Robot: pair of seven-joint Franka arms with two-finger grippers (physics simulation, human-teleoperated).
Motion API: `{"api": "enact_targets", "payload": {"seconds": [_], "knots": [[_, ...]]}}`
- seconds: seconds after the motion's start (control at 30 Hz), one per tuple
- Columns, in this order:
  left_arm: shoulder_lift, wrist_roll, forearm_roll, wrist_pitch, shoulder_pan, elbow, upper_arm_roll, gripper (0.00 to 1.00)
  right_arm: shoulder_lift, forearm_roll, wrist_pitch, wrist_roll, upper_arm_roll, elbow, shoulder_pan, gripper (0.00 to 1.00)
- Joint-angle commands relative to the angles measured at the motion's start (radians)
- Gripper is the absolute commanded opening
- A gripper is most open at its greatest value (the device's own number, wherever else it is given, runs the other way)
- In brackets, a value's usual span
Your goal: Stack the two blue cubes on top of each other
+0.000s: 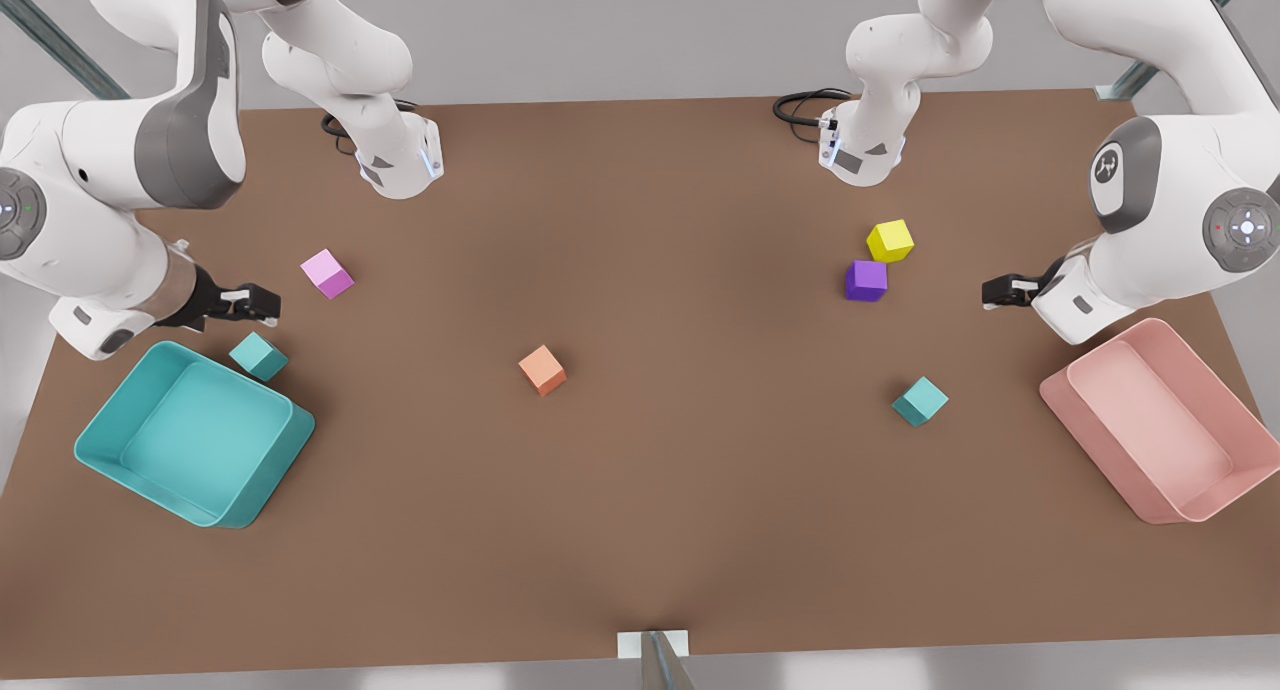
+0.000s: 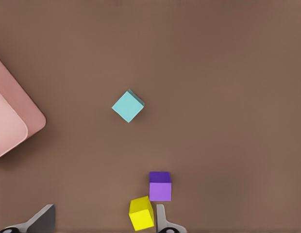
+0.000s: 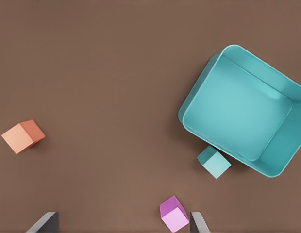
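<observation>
**Two teal cubes sat far apart, both grippers idle above the table**

One blue cube [image 1: 258, 356] lay just beside the rim of the teal bin [image 1: 110, 450], near the table's edge on the front view's left. The other blue cube [image 1: 920, 400] sat alone on open brown table [image 1: 640, 530] toward the front view's right, well clear of the pink bin [image 1: 1060, 395]. Between them stretched a broad bare run of tabletop, broken by an orange cube [image 1: 542, 369] alone.

The right gripper [image 1: 262, 304] hung above the bin-side cube, fingers spread and holding nothing; a pink cube [image 1: 327, 273] lay near. The left gripper [image 1: 1000, 292] hovered near the pink bin, likewise released, with a yellow cube [image 1: 889, 240] and purple cube [image 1: 865, 280] close together nearby.

All cubes showed plain matte faces and crisp edges; both bins had smooth walls and rounded corners.
</observation>
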Motion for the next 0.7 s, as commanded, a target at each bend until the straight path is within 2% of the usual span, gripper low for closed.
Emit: {"api": "enact_targets", "payload": {"seconds": [0.0,0.23,0.33,0.4,0.47,0.57,0.67], "knots": [[-0.001,0.012,0.000,0.002,0.000,0.000,0.000,1.00,0.001,0.002,0.007,-0.009,0.000,0.000,0.000,1.00],[-0.001,0.012,-0.015,0.002,0.003,0.001,0.000,1.00,0.056,0.002,0.024,0.022,-0.001,-0.015,-0.038,1.00],[0.005,0.013,-0.010,0.005,0.009,0.000,0.000,1.00,0.062,-0.064,0.099,0.275,-0.007,-0.135,-0.046,1.00],[0.005,0.013,-0.013,0.005,0.009,0.000,0.000,1.00,0.007,-0.070,0.101,0.445,-0.007,-0.208,-0.045,1.00],[0.005,0.013,-0.013,0.005,0.011,0.000,0.000,1.00,-0.030,-0.057,0.156,0.448,-0.024,-0.268,-0.052,1.00],[0.005,0.013,-0.013,0.003,0.014,0.000,0.000,1.00,-0.118,-0.047,0.342,0.459,-0.027,-0.464,-0.094,1.00],[0.005,0.013,-0.010,0.005,0.015,0.001,0.000,1.00,-0.104,-0.043,0.394,0.646,-0.033,-0.521,-0.104,1.00]]}}
